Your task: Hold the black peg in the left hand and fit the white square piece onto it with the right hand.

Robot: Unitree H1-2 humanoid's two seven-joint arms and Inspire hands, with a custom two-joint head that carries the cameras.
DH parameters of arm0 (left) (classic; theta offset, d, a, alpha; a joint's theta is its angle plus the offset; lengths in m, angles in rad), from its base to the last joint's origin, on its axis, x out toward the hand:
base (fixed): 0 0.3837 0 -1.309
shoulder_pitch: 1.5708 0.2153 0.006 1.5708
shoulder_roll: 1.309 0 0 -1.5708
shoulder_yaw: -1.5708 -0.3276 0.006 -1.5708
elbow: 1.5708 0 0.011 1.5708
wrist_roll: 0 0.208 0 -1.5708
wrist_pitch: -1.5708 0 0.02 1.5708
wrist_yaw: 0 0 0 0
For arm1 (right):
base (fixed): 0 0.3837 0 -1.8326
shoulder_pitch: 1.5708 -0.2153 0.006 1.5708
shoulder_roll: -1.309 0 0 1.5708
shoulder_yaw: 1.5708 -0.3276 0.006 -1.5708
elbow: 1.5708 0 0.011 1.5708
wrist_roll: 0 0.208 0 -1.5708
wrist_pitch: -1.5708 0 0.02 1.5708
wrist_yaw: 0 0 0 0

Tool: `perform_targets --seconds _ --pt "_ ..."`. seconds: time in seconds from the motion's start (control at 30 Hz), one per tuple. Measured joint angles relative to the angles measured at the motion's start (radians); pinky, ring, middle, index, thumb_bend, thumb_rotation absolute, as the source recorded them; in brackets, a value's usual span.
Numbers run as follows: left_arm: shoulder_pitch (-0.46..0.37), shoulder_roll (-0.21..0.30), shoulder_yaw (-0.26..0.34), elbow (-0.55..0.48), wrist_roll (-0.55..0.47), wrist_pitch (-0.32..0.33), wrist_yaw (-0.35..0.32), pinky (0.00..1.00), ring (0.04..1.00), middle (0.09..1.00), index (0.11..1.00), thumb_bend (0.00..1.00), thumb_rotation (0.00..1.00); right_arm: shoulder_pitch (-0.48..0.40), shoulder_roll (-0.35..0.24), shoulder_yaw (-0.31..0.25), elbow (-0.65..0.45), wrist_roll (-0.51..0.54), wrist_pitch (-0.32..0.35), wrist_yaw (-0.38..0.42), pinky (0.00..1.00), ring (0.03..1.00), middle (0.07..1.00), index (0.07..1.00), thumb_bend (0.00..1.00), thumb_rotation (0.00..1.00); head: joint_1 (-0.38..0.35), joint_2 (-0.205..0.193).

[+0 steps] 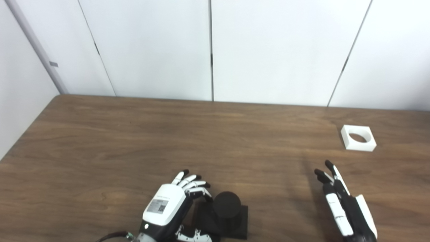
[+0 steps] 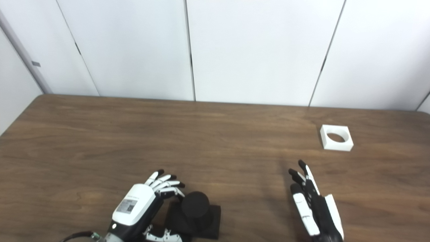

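Two stiff, light pieces: our left hand (image 1: 171,205), fingers wide, flanks the peg (image 1: 226,205); our right hand (image 1: 346,205), fingers straight and empty, should pinch the white square (image 1: 358,138) at one o'clock by its outer walls.

One black peg (image 1: 226,210), one white square piece (image 1: 358,138), two hands, left hand (image 1: 171,205), right hand (image 1: 346,208), one table (image 1: 134,134)

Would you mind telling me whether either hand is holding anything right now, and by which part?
The right hand is open and holds nothing. The left hand is half open beside the black peg at its square base; it does not grip it.
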Motion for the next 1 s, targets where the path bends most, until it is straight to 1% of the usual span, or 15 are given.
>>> perform_targets --seconds 0.13,0.2,0.27,0.43,0.5,0.73,0.87,1.0 --pt "0.002 0.000 -0.005 -0.017 0.040 0.000 -0.013 1.00 0.930 0.809 0.484 0.52 0.06 -0.001 0.001 0.006 -0.018 0.001 0.014 -0.002 0.96 0.910 0.886 0.968 0.52 1.00 -0.011 0.017" --pt "0.006 0.000 -0.006 -0.028 0.052 0.002 -0.028 1.00 0.929 0.808 0.484 0.52 0.05 -0.002 0.001 0.008 -0.025 0.003 0.023 -0.003 0.94 0.907 0.887 0.968 0.53 1.00 -0.011 0.017" --pt "0.008 -0.001 -0.005 -0.040 0.070 0.009 -0.053 1.00 0.925 0.806 0.484 0.52 0.05 -0.002 0.001 0.011 -0.028 0.003 0.039 -0.003 0.94 0.906 0.886 0.968 0.52 1.00 -0.018 0.026" --pt "-0.001 -0.005 -0.004 -0.085 0.107 0.054 -0.151 1.00 0.924 0.803 0.485 0.52 0.05 -0.003 0.001 0.017 -0.037 0.000 0.056 -0.007 0.96 0.909 0.887 0.969 0.53 1.00 -0.028 0.040" --pt "-0.005 -0.008 -0.004 -0.097 0.115 0.067 -0.179 1.00 0.918 0.799 0.485 0.52 0.05 -0.003 0.001 0.019 -0.037 0.000 0.060 -0.010 0.96 0.909 0.887 0.968 0.53 1.00 -0.029 0.045" --pt "-0.006 -0.027 -0.002 -0.116 0.148 0.103 -0.228 1.00 0.910 0.800 0.485 0.52 0.06 -0.005 0.001 0.025 -0.039 -0.001 0.068 -0.017 0.92 0.903 0.890 0.965 0.51 1.00 -0.040 0.052" --pt "-0.005 -0.054 0.001 -0.140 0.155 0.152 -0.298 1.00 0.912 0.805 0.486 0.52 0.06 -0.005 0.001 0.027 -0.039 -0.002 0.069 -0.018 0.92 0.910 0.897 0.964 0.50 1.00 -0.052 0.060" --pt "0.002 -0.069 0.005 -0.149 0.158 0.174 -0.321 1.00 0.903 0.801 0.486 0.52 0.06 -0.007 0.000 0.037 -0.040 -0.014 0.081 -0.017 0.91 0.910 0.899 0.974 0.51 1.00 -0.063 0.068"
